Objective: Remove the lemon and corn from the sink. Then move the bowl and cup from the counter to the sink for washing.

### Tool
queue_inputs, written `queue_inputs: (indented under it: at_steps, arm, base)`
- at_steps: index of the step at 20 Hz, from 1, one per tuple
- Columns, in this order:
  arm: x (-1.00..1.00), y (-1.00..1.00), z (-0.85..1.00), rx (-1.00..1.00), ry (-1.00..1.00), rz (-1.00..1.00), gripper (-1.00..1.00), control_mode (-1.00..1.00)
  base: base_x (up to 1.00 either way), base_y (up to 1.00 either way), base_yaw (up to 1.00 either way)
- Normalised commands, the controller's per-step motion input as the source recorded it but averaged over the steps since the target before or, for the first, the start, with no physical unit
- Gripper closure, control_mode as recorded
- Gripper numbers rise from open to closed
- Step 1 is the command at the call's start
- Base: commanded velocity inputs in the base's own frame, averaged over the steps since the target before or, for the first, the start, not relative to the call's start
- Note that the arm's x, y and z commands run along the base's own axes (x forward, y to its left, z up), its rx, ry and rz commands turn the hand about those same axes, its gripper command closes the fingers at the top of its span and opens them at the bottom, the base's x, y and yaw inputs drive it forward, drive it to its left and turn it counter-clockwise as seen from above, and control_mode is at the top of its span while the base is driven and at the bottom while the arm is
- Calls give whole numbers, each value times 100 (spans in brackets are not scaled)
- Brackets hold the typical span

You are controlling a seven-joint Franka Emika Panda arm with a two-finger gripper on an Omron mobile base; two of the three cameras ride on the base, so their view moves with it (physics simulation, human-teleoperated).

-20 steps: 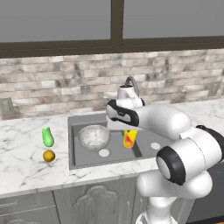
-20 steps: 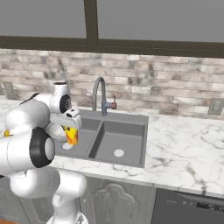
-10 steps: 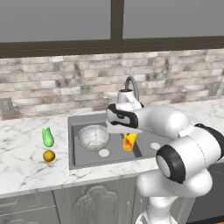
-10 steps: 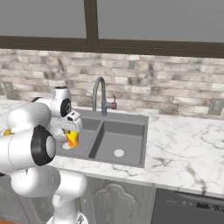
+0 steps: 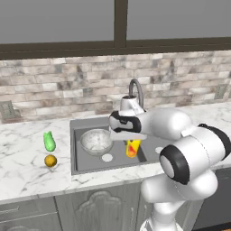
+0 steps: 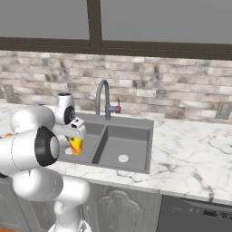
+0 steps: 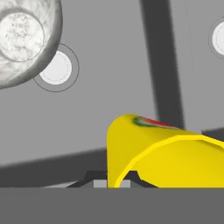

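gripping the cup [image 5: 132, 148] in a clenched hand [image 5: 131, 140], over the sink [image 5: 79, 164] (left basin), bowl [image 5: 96, 141] beside

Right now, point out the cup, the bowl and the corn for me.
cup [image 5: 131, 148]: left base view, its yellow side below the claw.
bowl [image 5: 96, 140]: left base view, inside of the bowl, in the sink's left basin.
corn [image 5: 49, 141]: left base view, middle of the green pod on the counter.
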Motion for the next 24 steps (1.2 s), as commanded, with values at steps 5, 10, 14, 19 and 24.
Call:
queue_inputs:
  at_steps: [5,10,14,19,24]
  arm:
    - [4,2,-18,0,0,1,100,-100]
    - [3,0,-18,0,0,1,100,-100]
    - [4,0,-16,0,0,1,100,-100]
    - [5,0,-14,0,-2,1,100,-100]
    - [5,0,-10,0,-3,1,100,-100]
  base:
    - [0,0,0]
    - [0,0,0]
    - [0,0,0]
    - [0,0,0]
    - [0,0,0]
